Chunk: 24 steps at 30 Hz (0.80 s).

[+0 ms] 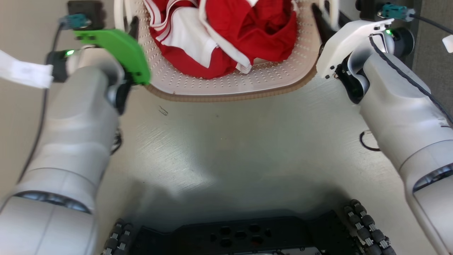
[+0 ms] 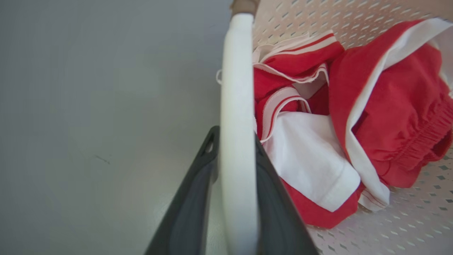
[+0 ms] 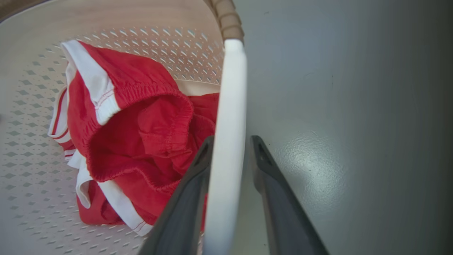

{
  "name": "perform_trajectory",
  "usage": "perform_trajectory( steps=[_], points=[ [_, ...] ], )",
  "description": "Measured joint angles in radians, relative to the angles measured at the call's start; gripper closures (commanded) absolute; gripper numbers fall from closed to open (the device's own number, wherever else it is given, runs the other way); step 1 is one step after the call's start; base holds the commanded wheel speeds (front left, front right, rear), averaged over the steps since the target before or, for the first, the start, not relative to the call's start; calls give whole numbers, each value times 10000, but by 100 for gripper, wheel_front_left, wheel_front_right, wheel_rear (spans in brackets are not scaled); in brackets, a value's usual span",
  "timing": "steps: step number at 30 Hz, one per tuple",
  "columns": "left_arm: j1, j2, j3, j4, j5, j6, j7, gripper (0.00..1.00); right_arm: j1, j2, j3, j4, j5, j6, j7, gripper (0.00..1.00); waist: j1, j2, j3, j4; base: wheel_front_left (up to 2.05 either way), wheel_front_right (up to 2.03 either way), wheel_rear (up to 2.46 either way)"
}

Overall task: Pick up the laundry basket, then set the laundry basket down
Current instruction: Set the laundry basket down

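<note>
The laundry basket [image 1: 226,95], cream and perforated with a brown woven-look rim, sits at the top of the head view with red and white clothes [image 1: 254,32] inside. My left gripper [image 1: 131,28] is at its left side. In the left wrist view, the left gripper [image 2: 235,138] is shut on the white handle [image 2: 237,71], a dark finger pressed against each side. My right gripper [image 1: 320,19] is at the basket's right side. In the right wrist view, the right gripper [image 3: 232,141] straddles the other white handle [image 3: 231,78], with a thin gap at the outer finger.
A pale glossy floor [image 1: 226,152] lies below the basket, with a small dark scuff [image 1: 162,111] and a black cable loop [image 1: 368,141] on it. My dark wheeled base [image 1: 240,233] is at the bottom edge. A grey panel [image 1: 437,60] stands at the far right.
</note>
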<state>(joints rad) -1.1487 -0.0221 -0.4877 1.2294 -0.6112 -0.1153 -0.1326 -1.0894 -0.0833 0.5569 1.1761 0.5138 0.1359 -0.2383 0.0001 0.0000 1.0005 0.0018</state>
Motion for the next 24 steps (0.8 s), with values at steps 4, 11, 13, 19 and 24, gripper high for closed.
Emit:
perform_trajectory(
  steps=[4,11,13,19,24],
  points=[
    [1,418,-109,10,6,-79,48,0,-35,-221,169,-102,-211,-29,-2,0,0,0,-10,10,0,0,0],
    [17,393,-150,-42,-40,-79,-40,0,-34,-272,303,-115,-207,-46,-6,0,0,0,-126,18,0,0,0],
    [21,393,-165,-17,-96,-79,-81,0,-13,-307,311,-113,-205,-46,-75,0,0,0,-222,24,0,0,0],
    [402,391,-178,119,-198,-81,-414,0,424,-351,337,-150,-98,-46,-90,0,0,0,-751,36,0,0,0],
    [693,389,-305,167,-196,-88,-688,0,751,-360,337,-311,96,-46,-92,0,-1,0,-1304,31,0,0,0]
  ],
)
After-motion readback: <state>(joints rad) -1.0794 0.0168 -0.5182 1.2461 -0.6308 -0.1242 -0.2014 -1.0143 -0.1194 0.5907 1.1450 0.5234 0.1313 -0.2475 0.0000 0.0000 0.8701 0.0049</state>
